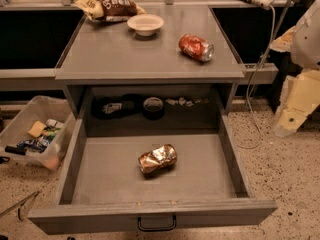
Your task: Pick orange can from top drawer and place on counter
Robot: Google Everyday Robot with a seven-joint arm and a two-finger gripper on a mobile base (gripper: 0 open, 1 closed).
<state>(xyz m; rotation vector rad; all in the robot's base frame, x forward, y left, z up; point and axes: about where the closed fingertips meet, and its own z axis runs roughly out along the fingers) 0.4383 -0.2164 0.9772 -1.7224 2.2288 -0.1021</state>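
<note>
a plastic bin (pixel 22 121) sits on the floor at 9 o'clock. on the counter (pixel 125 54), a chip bag (pixel 107 6) lies at 11 o'clock, a white bowl (pixel 145 24) at 12. the top drawer (pixel 150 216) is open at 6 o'clock, the crushed orange can (pixel 157 158) on its side mid-floor. a red can (pixel 196 47) lies at the counter's 3 o'clock. the gripper (pixel 292 111) hangs at the view's 3 o'clock edge; wide or narrow, i cannot tell.
</note>
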